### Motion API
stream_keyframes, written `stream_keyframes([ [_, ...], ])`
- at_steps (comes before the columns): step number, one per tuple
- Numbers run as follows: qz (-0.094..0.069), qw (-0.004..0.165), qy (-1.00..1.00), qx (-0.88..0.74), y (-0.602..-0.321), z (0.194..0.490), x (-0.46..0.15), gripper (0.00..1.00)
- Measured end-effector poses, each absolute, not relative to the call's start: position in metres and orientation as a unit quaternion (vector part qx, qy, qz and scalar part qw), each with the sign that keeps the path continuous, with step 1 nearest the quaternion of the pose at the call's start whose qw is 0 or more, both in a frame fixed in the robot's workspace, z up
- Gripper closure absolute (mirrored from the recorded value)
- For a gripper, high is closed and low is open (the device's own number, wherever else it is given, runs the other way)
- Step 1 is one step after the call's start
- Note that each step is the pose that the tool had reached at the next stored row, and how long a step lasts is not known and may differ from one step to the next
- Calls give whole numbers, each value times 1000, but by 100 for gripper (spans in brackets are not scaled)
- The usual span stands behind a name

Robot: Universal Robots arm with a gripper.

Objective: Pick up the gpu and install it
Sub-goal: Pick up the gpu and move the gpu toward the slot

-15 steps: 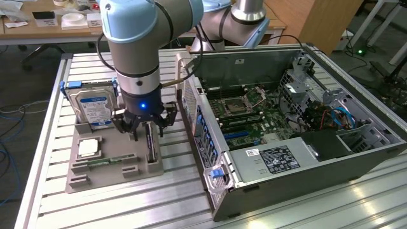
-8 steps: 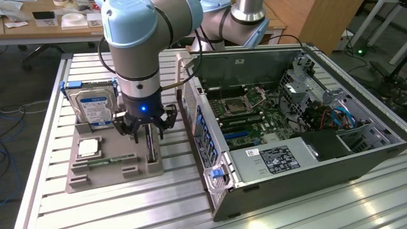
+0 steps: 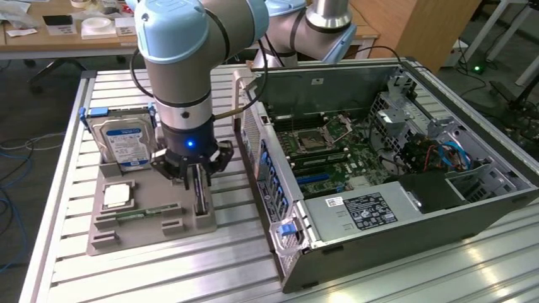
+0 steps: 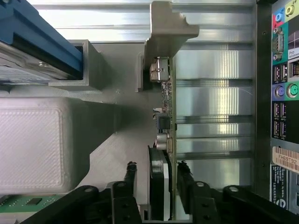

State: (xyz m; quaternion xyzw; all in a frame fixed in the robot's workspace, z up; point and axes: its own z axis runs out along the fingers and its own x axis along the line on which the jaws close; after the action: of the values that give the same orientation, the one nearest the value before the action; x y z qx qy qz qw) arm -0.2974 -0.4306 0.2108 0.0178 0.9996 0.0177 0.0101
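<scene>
At the exterior view's left, hard drive (image 3: 125, 144): stands upright in the grey tray (image 3: 151, 238), well apart from my work.
Mid-tray, memory stick (image 3: 148, 213): stands on its long edge, near the card but not touching it.
Right side of the tray, gpu (image 3: 199, 201): stands on its long edge in a slot, directly under my wrist, with the silver bracket (image 4: 167, 28) at one end and the black heatsink (image 4: 159, 186) on one face.
My gripper (image 3: 195, 175): the fingers (image 4: 131, 176) straddle the card, one on each face, parted narrowly. A gap shows on the heatsink side, so I judge it is not yet clamped.
Handling: I judge it light, thin and stiff. The small parts along the board look easy to knock off.
Hold: across the flat faces at the heatsink, squarely, so that it cannot pivot.
Exterior view's right, computer case (image 3: 396, 208): lies open with the motherboard (image 3: 332, 151) exposed and no card fitted.
</scene>
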Motion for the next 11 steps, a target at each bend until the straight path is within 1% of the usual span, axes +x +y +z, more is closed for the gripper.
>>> stream_keyframes([
  [2, 18, 10, 1000, 18, -431, 211, -297, 54],
  [3, 18, 10, 1000, 18, -431, 211, -297, 60],
  [11, 18, 10, 1000, 18, -431, 211, -297, 61],
])
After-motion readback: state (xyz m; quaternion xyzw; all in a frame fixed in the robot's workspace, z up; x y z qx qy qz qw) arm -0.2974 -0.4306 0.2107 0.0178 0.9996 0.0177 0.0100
